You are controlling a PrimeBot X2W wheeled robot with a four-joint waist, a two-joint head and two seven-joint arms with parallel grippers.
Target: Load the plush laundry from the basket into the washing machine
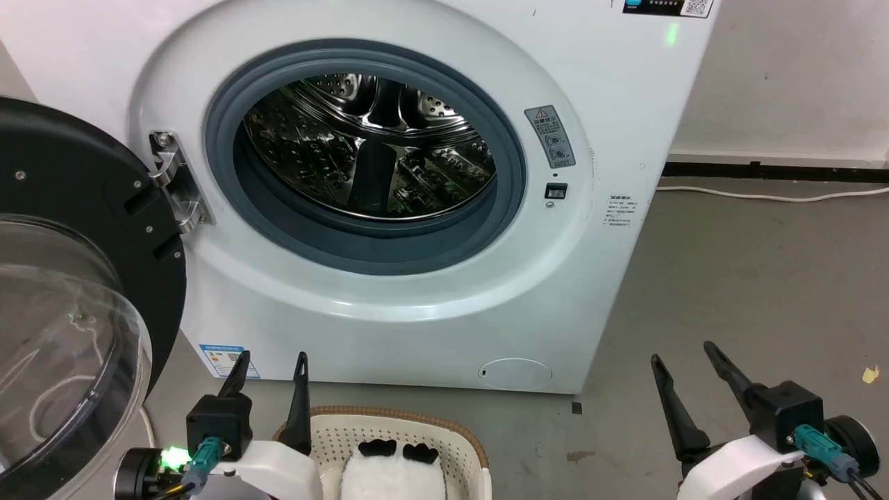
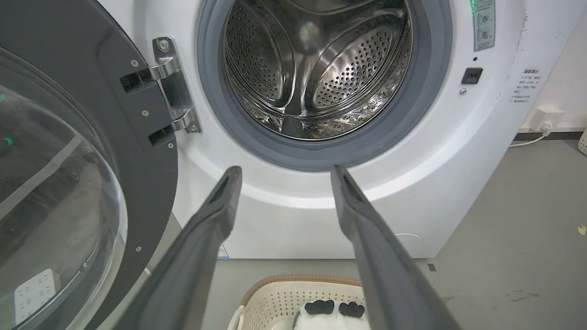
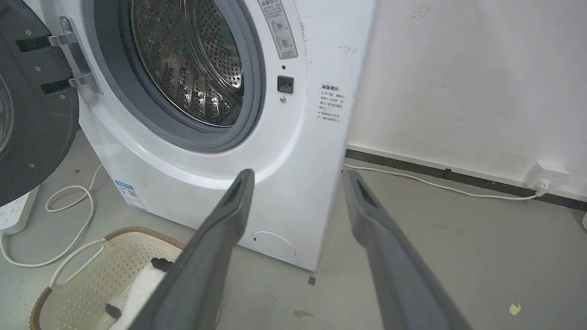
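Observation:
The white washing machine [image 1: 389, 305] stands ahead with its black-rimmed clear door [image 1: 69, 292] swung open to the left, and its steel drum [image 1: 368, 146] looks bare inside. On the floor before it sits the cream basket [image 1: 389, 430] with a brown rim. The fluffy white plush laundry [image 1: 392, 476] with black ears lies in it, also seen as plush laundry [image 2: 332, 316] and plush laundry [image 3: 137, 286]. My left gripper [image 1: 271, 361] is open just left of the basket. My right gripper [image 1: 684, 351] is open over bare floor to the right.
A white cable [image 3: 69, 215] loops on the floor beside a power strip [image 3: 16, 211] left of the washer. Another cord [image 3: 435, 183] runs along the wall to a socket [image 3: 545, 176]. Grey floor [image 1: 750, 278] lies open to the washer's right.

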